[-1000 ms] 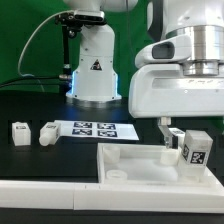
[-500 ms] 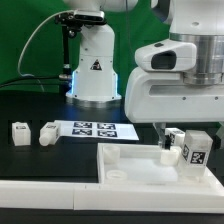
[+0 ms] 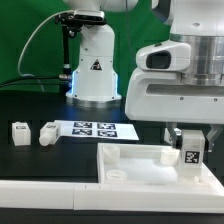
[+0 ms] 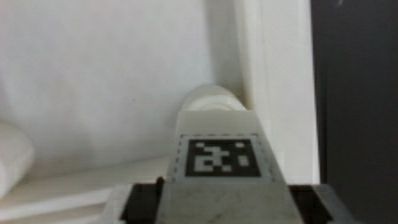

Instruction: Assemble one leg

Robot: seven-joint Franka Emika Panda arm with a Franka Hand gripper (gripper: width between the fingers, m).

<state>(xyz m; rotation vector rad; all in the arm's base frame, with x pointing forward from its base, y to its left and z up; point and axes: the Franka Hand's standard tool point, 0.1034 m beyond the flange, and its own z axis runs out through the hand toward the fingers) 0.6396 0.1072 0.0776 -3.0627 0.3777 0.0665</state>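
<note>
The gripper (image 3: 191, 140) pinches the upright leg (image 3: 193, 156) at the tray's (image 3: 130, 150) near corner on the exterior view's right, just beside its raised rim; tray floor opens leftward.

White leg (image 3: 191, 150) with a black-and-white square tag (image 4: 221, 157), white tray (image 3: 135, 160), black table (image 3: 30, 160), green backdrop (image 3: 20, 30)

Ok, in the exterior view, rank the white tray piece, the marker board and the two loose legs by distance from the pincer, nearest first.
1. White tray piece, right under the pincer, which grips a leg.
2. Marker board, mid-table.
3. Inner loose leg, toward the exterior view's left.
4. Outer loose leg, farthest left.
</note>
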